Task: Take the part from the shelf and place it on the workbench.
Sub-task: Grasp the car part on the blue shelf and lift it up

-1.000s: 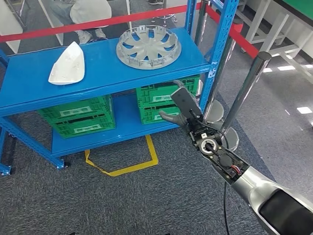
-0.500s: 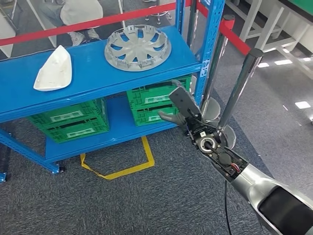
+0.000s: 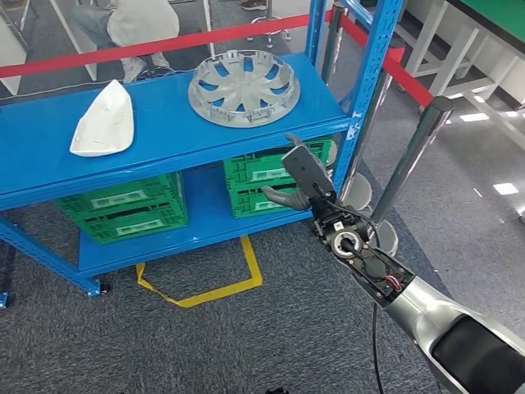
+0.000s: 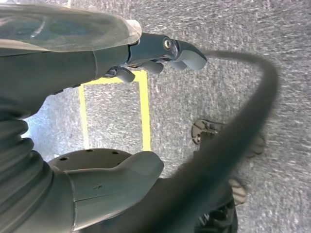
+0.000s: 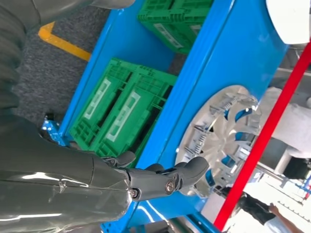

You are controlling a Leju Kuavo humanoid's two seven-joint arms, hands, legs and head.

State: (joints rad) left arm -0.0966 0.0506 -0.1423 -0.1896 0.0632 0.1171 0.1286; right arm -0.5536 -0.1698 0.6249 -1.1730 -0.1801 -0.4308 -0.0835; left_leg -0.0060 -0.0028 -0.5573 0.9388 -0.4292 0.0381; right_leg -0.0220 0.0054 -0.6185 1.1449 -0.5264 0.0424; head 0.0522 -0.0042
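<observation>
On the top board of the blue shelf [image 3: 167, 131], toward its right end, lies the silver wheel cover [image 3: 244, 78], flat and untouched. Left of it on the same board sits a white triangular part [image 3: 105, 119]. Two stacks of green crates [image 3: 120, 205] stand on the board below. Right hand [image 3: 303, 176] is raised in front of the shelf's right end, just below the top board's edge, fingers apart, holding nothing. Left hand [image 4: 110, 111] hangs over grey carpet with yellow tape [image 4: 145, 109]; fingers spread, thumb clear, holding nothing. A red barrier tape [image 3: 155, 41] runs behind the shelf. A person sits beyond it.
</observation>
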